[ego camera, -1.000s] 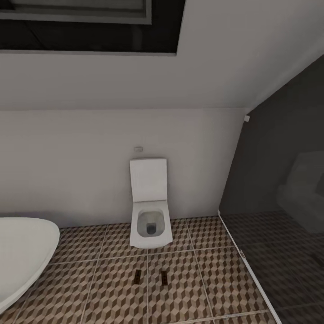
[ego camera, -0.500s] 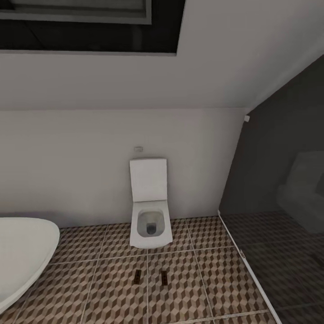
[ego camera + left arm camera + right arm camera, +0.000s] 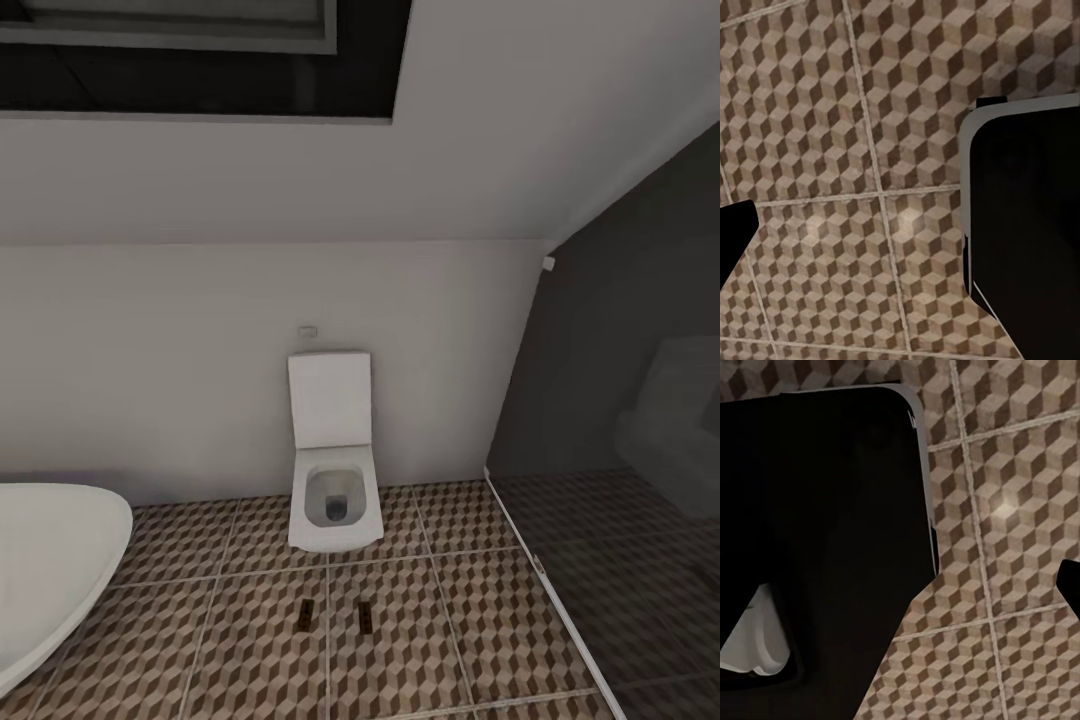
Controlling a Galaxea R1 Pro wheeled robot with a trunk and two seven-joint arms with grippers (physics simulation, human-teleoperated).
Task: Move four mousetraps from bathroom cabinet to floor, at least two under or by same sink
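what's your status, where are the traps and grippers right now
Two small dark brown mousetraps flat on cube-pattern tiled floor, in front of white square toilet. Gripper state unclear. White oval bathtub at left.

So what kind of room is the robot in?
A bathroom, almost surely. A white square toilet with its lid up stands against the pale wall, the rounded rim of a white bathtub shows beside it, and the floor is tiled in a brown and beige cube pattern.

Ahead of me a white square toilet [image 3: 334, 497] stands against the pale wall [image 3: 150, 370], lid up. A white oval bathtub [image 3: 50, 560] curves nearby, a dark glass partition [image 3: 620, 400] opposite.
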